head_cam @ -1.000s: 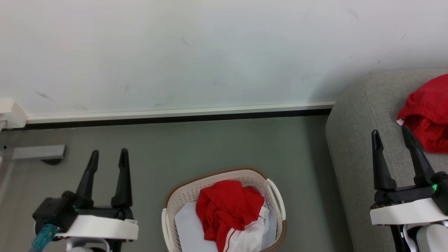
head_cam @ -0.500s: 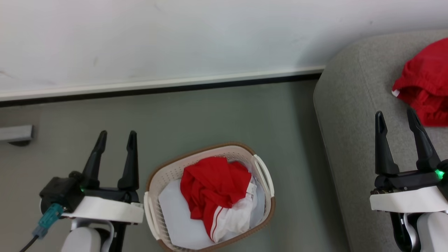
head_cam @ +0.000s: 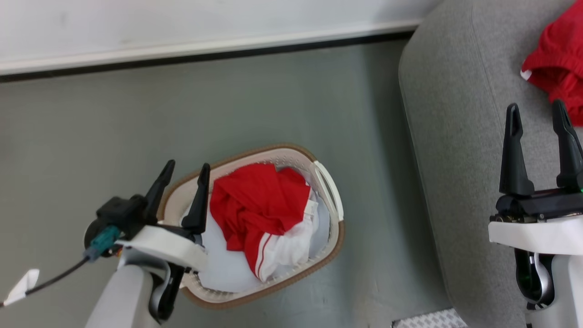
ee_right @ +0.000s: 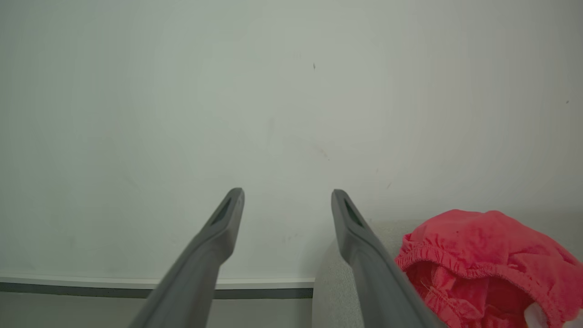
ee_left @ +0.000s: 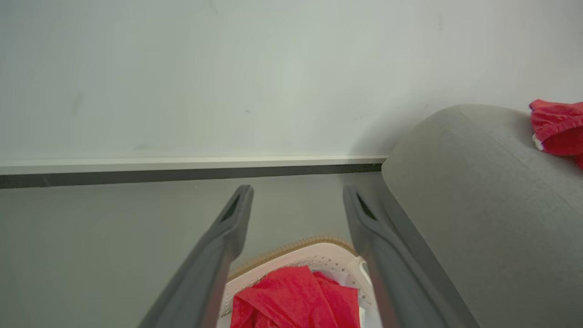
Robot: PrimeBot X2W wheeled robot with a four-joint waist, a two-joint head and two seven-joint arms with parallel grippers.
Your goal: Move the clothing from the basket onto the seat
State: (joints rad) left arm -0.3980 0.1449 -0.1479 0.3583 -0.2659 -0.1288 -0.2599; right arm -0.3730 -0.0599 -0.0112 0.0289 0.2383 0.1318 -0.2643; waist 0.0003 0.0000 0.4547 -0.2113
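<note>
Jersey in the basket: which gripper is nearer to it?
Left. The left gripper hangs open over the basket's left rim, just beside the red jersey. The right gripper is open over the grey sofa, well off to the jersey's right.

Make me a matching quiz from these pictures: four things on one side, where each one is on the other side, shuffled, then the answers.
1 red jersey
2 other red garment
3 left gripper
4 right gripper

A open, over the sofa
B in the basket
C lying on the sofa
D open, at the basket's rim

Pairs: 1-B, 2-C, 3-D, 4-A
</note>
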